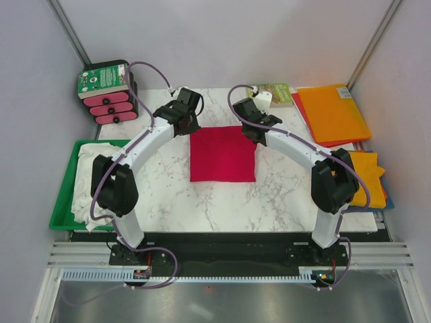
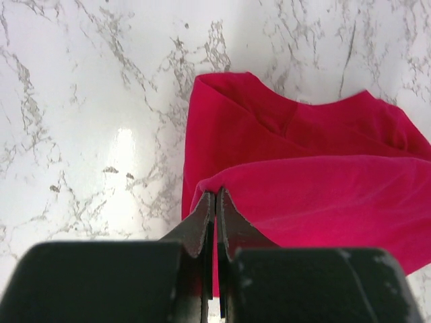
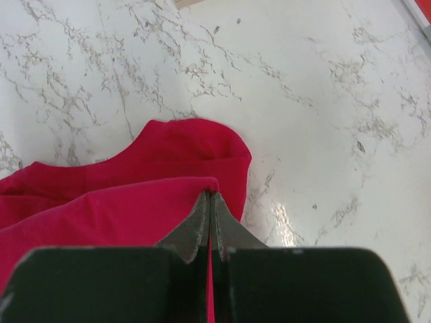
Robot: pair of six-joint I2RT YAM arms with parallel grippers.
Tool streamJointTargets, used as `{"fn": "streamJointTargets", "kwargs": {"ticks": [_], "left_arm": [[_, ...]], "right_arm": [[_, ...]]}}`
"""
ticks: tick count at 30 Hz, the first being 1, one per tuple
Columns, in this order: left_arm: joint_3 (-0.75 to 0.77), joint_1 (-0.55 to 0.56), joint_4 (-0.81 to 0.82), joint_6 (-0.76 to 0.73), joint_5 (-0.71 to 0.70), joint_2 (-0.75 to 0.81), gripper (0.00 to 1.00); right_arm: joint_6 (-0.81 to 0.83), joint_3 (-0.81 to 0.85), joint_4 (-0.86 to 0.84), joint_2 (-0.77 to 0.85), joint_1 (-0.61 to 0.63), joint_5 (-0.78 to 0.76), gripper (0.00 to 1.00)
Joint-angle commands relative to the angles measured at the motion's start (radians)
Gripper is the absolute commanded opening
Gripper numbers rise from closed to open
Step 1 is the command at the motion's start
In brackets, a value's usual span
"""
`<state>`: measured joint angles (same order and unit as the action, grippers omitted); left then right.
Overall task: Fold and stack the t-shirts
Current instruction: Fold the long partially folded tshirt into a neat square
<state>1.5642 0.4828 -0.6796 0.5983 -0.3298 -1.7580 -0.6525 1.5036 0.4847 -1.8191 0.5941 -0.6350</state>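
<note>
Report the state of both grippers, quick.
Left gripper: jaws closed, pinching a corner of the crimson t-shirt.
Right gripper: jaws closed, pinching another corner of the same shirt.

You see the white t-shirt only partly: the left arm covers it. The right arm hides part of an orange t-shirt.

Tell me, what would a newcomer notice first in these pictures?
The crimson t-shirt, folded into a square at the middle of the table, stands out first. The left gripper and right gripper each pinch a far corner of it. An orange t-shirt lies flat at the far right.
</note>
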Motion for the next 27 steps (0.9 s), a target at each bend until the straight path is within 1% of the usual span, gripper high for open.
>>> {"fn": "streamJointTargets", "kwargs": {"ticks": [1,5,9,13,17,18,19,20,21,22,23,24,25,26,27], "left_arm": [[0.083,-0.038,0.012,-0.045,0.011,-0.084,0.02],[0.144,-0.062,0.012,-0.035,0.031,-0.167,0.02],[0.21,-0.078,0.012,-0.043,0.035,-0.242,0.02],[0.313,-0.087,0.011,-0.052,0.04,-0.317,0.02],[0.41,-0.098,0.0,-0.051,0.057,-0.402,0.02],[0.43,-0.099,-0.001,-0.051,0.057,-0.432,0.03],[0.465,-0.099,-0.003,-0.049,0.057,-0.443,0.09],[0.477,-0.099,-0.002,-0.045,0.042,-0.448,0.16],[0.482,-0.099,-0.001,-0.032,0.028,-0.44,0.35],[0.474,-0.098,0.002,-0.01,0.015,-0.428,0.43],[0.467,-0.098,0.008,0.0,-0.004,-0.41,0.56],[0.436,-0.096,0.015,0.008,-0.015,-0.375,0.62],[0.418,-0.096,0.021,0.02,-0.024,-0.354,0.68],[0.398,-0.096,0.028,0.027,-0.038,-0.335,0.78],[0.349,-0.095,0.034,0.035,-0.04,-0.316,0.81]], "right_arm": [[0.042,0.092,-0.038,-0.081,-0.039,0.035,0.0],[0.05,0.15,-0.052,-0.176,-0.065,0.052,0.0],[0.063,0.185,-0.066,-0.233,-0.083,0.06,0.0],[0.07,0.224,-0.086,-0.302,-0.102,0.075,0.0],[0.089,0.309,-0.095,-0.373,-0.117,0.084,0.0],[0.109,0.323,-0.1,-0.385,-0.117,0.104,0.0],[0.116,0.339,-0.104,-0.4,-0.117,0.109,0.06],[0.123,0.345,-0.13,-0.399,-0.117,0.121,0.18],[0.131,0.336,-0.147,-0.391,-0.117,0.136,0.35],[0.132,0.324,-0.162,-0.361,-0.114,0.138,0.43],[0.134,0.281,-0.193,-0.339,-0.114,0.139,0.53],[0.137,0.261,-0.199,-0.318,-0.109,0.139,0.71],[0.14,0.242,-0.201,-0.277,-0.105,0.135,0.78],[0.143,0.197,-0.205,-0.254,-0.1,0.13,0.82],[0.145,0.172,-0.205,-0.231,-0.09,0.124,0.87]]}}
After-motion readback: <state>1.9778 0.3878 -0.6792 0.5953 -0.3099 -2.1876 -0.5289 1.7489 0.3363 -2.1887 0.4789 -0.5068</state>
